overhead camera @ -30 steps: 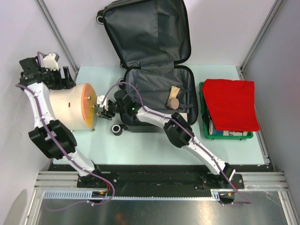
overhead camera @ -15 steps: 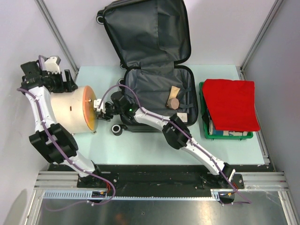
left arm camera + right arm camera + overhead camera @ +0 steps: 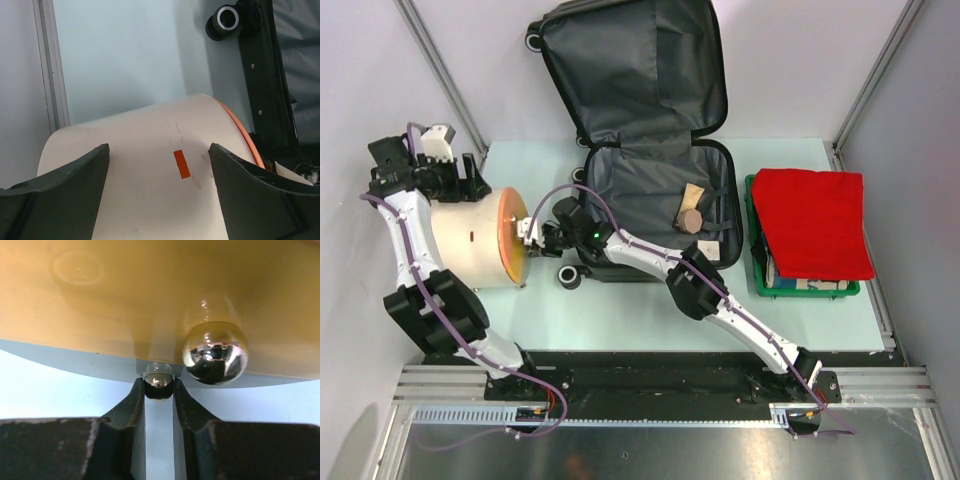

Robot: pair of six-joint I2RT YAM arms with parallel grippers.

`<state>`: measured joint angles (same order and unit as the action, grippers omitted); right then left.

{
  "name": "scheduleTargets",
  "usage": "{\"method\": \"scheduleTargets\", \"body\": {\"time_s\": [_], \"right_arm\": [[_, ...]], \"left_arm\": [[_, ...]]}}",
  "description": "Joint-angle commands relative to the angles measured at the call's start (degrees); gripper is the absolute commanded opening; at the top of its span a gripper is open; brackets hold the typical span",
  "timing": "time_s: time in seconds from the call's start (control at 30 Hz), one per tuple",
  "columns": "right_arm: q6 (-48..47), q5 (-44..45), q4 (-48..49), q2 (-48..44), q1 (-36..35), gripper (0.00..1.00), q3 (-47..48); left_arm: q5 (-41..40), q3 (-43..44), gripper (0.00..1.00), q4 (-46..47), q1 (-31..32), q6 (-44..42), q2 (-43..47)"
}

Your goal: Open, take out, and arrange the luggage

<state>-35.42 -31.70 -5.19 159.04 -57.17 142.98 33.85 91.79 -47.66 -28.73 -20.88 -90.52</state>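
the luggage lies open just right of the beige cylinder. at the cylinder's orange face the right hand pinches the smaller chrome knob. the left hand is spread astride the cylinder's body. the step looks like positioning the cylinder, so keep the pinch centred and brace against rolling. count: one luggage, one cylinder, two chrome knobs, two wooden pieces.
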Motion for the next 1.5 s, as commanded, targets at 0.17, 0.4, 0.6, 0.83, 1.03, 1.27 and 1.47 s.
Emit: {"method": "scheduleTargets", "body": {"time_s": [0.17, 0.4, 0.6, 0.83, 1.03, 1.27, 1.47], "right_arm": [[-4.2, 8.1, -4.8, -1.9, -0.2, 0.00, -1.2], [-11.1, 12.2, -1.8, -13.2, 0.3, 0.00, -17.4], [-14.0, 13.6, -6.8, -16.5, 1.4, 0.00, -19.5], [-15.8, 13.2, -11.3, -20.2, 3.3, 0.04, -23.1], [-9.2, 10.0, -4.3, -26.3, 4.1, 0.41, -28.1], [6.0, 2.0, 0.0, -31.9, 7.0, 0.54, -29.7], [20.2, 2.1, 0.2, -34.6, 8.6, 0.52, -30.8]], "left_arm": [[-3.0, -2.3, 0.85, -14.9, 0.9, -1.7, -1.8], [-4.2, -0.7, 0.84, -14.1, 1.0, -0.5, -3.8], [-4.9, 0.0, 0.83, -13.6, 0.9, 0.1, -4.6], [-6.7, 0.8, 0.83, -13.1, 0.9, 0.7, -5.0], [-6.5, 3.6, 0.84, -13.1, 0.9, 1.2, -5.3], [-7.3, 8.3, 0.88, -13.1, 1.0, 1.7, -4.9], [-7.1, 8.8, 0.89, -13.1, 1.0, 2.9, -3.6]]}}
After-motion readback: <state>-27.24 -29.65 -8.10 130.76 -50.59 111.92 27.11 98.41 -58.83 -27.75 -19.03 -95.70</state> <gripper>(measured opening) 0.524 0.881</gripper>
